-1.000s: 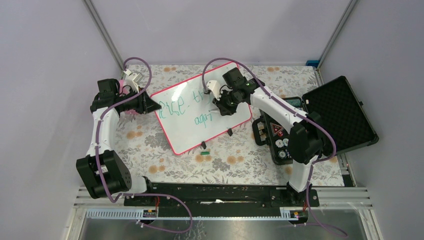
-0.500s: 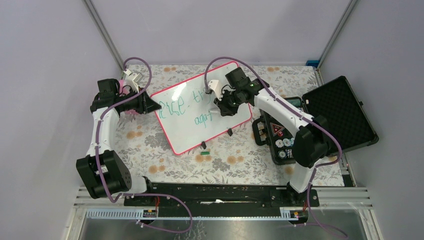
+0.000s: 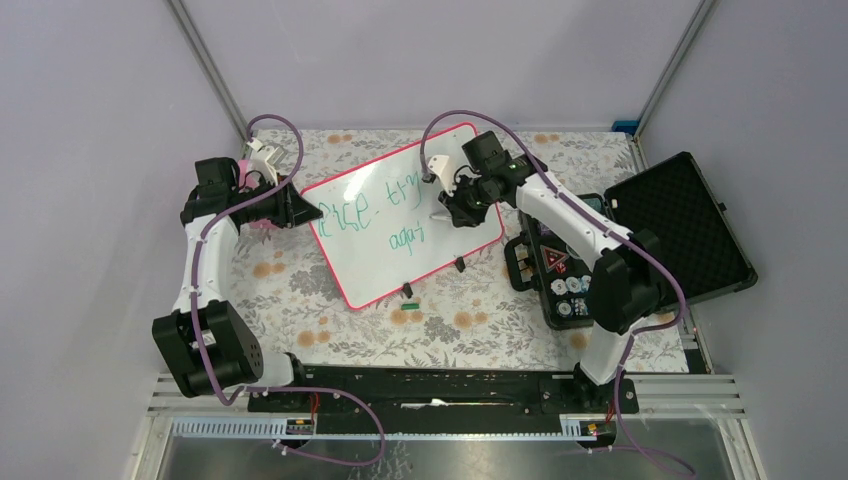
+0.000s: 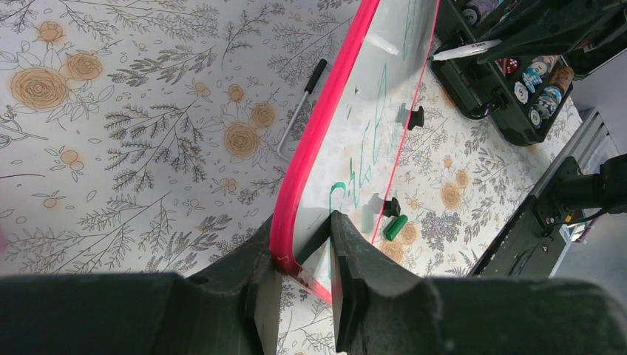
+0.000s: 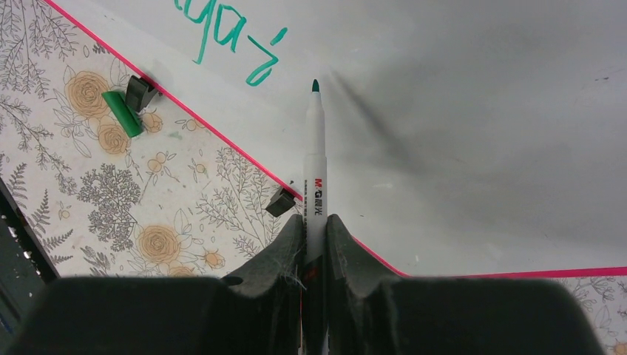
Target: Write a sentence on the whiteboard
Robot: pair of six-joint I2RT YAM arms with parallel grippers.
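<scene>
The whiteboard (image 3: 385, 268), white with a pink frame, lies tilted on the flowered table. Green words of the sentence (image 3: 352, 213) run across it in two lines, the lower one (image 5: 222, 29) ending left of the pen tip. My left gripper (image 3: 300, 207) is shut on the board's left corner, one finger on either side of the pink rim (image 4: 325, 126). My right gripper (image 3: 452, 213) is shut on a white marker (image 5: 314, 170). The marker's green tip hovers at the bare board (image 5: 480, 111); I cannot tell whether it touches.
A green marker cap (image 3: 408, 303) lies just off the board's near edge beside small black clips (image 3: 459, 264). An open black foam-lined case (image 3: 680, 225) with small items stands at the right. A pink and white object (image 3: 262, 155) sits at the back left.
My right gripper has moved the marker to the right and slightly farther back over the board. The left gripper and the board have stayed put.
</scene>
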